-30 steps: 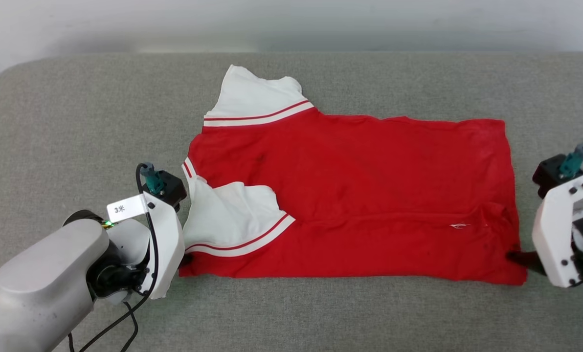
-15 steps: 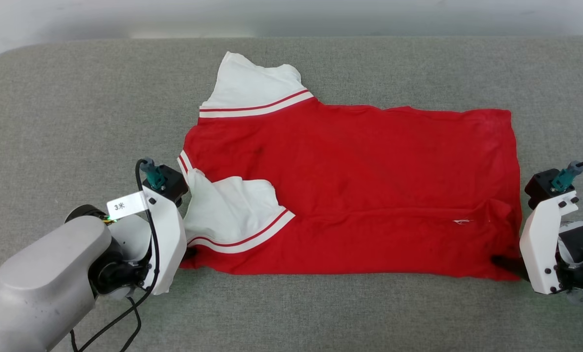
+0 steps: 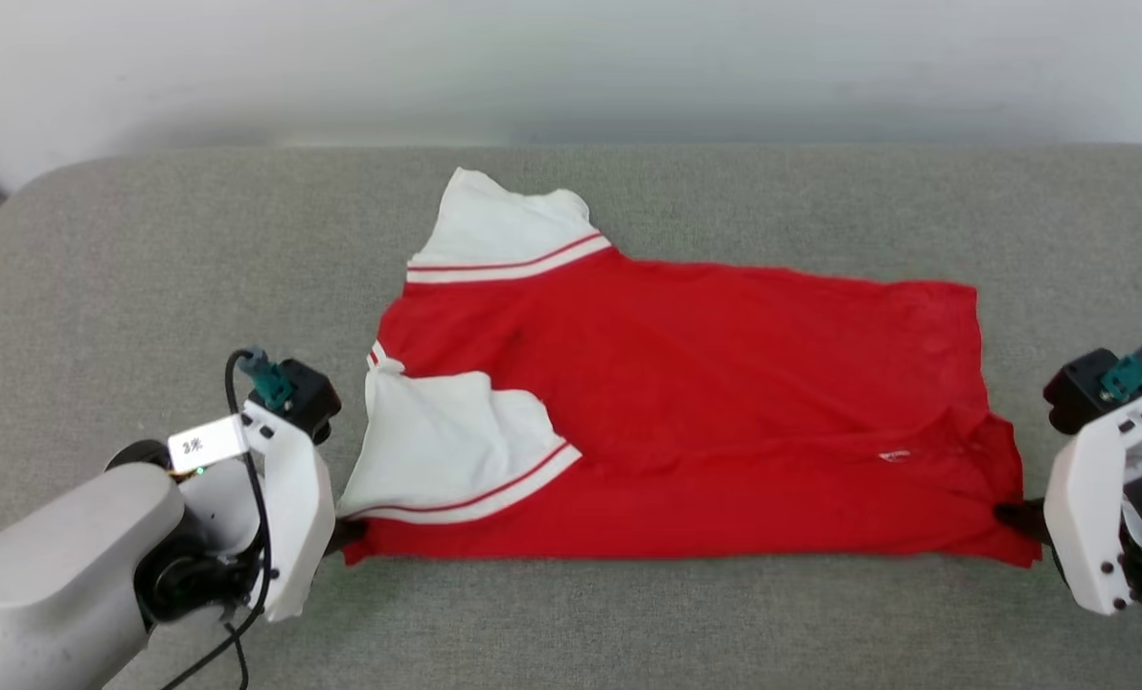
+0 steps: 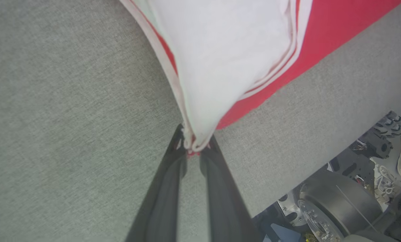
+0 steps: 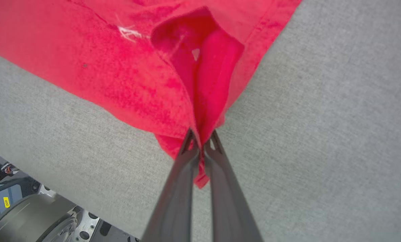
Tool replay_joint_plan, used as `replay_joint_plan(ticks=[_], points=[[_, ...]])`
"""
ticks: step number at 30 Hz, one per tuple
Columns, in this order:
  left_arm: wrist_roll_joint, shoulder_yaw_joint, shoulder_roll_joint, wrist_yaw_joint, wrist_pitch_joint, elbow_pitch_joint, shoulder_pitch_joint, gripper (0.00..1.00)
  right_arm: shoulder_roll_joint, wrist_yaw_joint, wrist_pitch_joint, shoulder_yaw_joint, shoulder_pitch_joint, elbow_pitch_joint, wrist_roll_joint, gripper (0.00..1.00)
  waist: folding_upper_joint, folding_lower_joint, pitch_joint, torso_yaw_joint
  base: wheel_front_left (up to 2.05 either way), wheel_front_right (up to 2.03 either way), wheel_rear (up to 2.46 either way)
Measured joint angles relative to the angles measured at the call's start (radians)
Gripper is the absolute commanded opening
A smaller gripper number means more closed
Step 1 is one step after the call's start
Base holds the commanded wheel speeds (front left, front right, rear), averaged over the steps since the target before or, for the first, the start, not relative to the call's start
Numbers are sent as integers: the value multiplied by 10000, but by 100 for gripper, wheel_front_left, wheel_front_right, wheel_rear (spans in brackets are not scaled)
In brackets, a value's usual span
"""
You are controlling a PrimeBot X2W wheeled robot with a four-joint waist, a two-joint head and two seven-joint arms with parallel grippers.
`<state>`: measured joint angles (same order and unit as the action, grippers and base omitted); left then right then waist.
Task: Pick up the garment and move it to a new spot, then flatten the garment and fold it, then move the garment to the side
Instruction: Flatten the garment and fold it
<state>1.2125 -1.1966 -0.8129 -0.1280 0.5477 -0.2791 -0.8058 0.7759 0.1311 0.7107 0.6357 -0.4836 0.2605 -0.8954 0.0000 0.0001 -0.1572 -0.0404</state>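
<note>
The garment (image 3: 705,402), a red jersey with white sleeves and striped trim, lies spread across the grey cushioned surface (image 3: 149,287), plain red side up, its lettering hidden. One white sleeve (image 3: 504,230) points to the far side; the other (image 3: 437,450) is folded over the near left part. My left gripper (image 4: 193,146) is shut on the near left corner, white sleeve cloth (image 4: 220,60) bunching between the fingers. My right gripper (image 5: 202,143) is shut on the near right hem corner (image 5: 200,84), which puckers upward. In the head view the left gripper (image 3: 349,532) and right gripper (image 3: 1016,517) sit at the garment's two near corners.
The grey surface has a rounded far left corner (image 3: 15,211) and a pale wall (image 3: 571,67) behind it. Its near edge shows in both wrist views, with the robot's wheeled base (image 4: 338,205) and floor clutter below. Bare surface lies left, right and in front of the garment.
The head camera has shifted, so the whole scene sits lower in the picture. The left gripper stays clamped on its near corner, the right gripper has just closed on the other, and the near edge looks slightly lifted and pulled taut.
</note>
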Motion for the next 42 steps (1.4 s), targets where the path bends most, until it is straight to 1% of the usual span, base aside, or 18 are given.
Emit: replay_joint_plan(ticks=[6, 11, 13, 16, 23, 24, 25, 26, 27, 30, 33, 35, 37, 39, 42], points=[[121, -221, -570, 4, -42, 895, 708, 0, 780, 0, -148, -159, 1029, -965, -385, 0, 0, 0, 465, -3, 0, 0, 0], [230, -328, -757, 245, -153, 1549, 1319, 0, 1172, 0, -59, -439, 2034, -1329, -566, 0, 0, -1, 552, -21, 0, 0, 0], [263, -382, -759, 360, -213, 1643, 1578, 0, 1158, 0, -40, -537, 2280, -1333, -562, 0, 0, -1, 495, -5, 0, 0, 0], [347, -416, -694, 497, -309, 1572, 1835, 0, 920, 0, 40, -606, 2464, -1174, -447, 0, 0, 0, 355, 28, 0, 0, 0], [504, -414, -259, 491, -518, 761, 1990, 0, 134, 0, -153, -612, 2491, -230, 77, 0, 0, 0, 42, 5, 0, 0, 0], [504, -403, -203, 487, -594, 663, 1999, 33, 82, -2, -244, -621, 2491, -161, 94, 0, 0, 0, 54, -9, 0, 0, 0], [491, -380, -165, 479, -708, 591, 2021, 100, 25, -2, -372, -639, 2495, -115, 92, 19, 0, -1, 84, -22, 0, 0, 0], [489, -357, -134, 451, -790, 539, 2028, 100, -36, -2, -506, -669, 2523, -102, 90, 50, 0, -1, 131, -33, 0, 0, 0], [470, -339, -134, 428, -865, 527, 2028, 100, -81, -2, -656, -696, 2569, -115, 90, 100, 0, -1, 191, -43, 0, 0, 0], [355, -280, -309, 399, -1028, 581, 2023, 100, -92, -2, -1338, -890, 2652, -362, 119, 100, 0, -1, 417, -85, 0, 0, 0], [324, -90, -669, 410, -1210, 832, 1960, 100, -42, -2, -2259, -1371, 2743, -686, 307, 100, 0, -1, 678, -134, 0, 0, 0], [299, 79, -880, 504, -1335, 1068, 1838, 100, -67, 0, -2976, -1783, 2848, -918, 587, 100, 0, -1, 839, -157, 0, 0, 0], [109, 245, -1093, 702, -1530, 1252, 1655, 100, -142, -2, -3689, -2253, 2856, -1154, 993, 100, 0, -1, 964, -164, 0, 0, 0], [-270, 439, -1266, 961, -1827, 1327, 1375, 100, -362, -2, -4335, -2796, 2871, -1338, 1528, 100, 0, -2, 1022, -135, 0, 0, 0], [-686, 715, -1310, 1338, -2274, 1304, 994, 100, -976, -2, -5227, -3657, 2966, -1628, 2389, 100, 0, -2, 1014, -24, 0, 0, 0]])
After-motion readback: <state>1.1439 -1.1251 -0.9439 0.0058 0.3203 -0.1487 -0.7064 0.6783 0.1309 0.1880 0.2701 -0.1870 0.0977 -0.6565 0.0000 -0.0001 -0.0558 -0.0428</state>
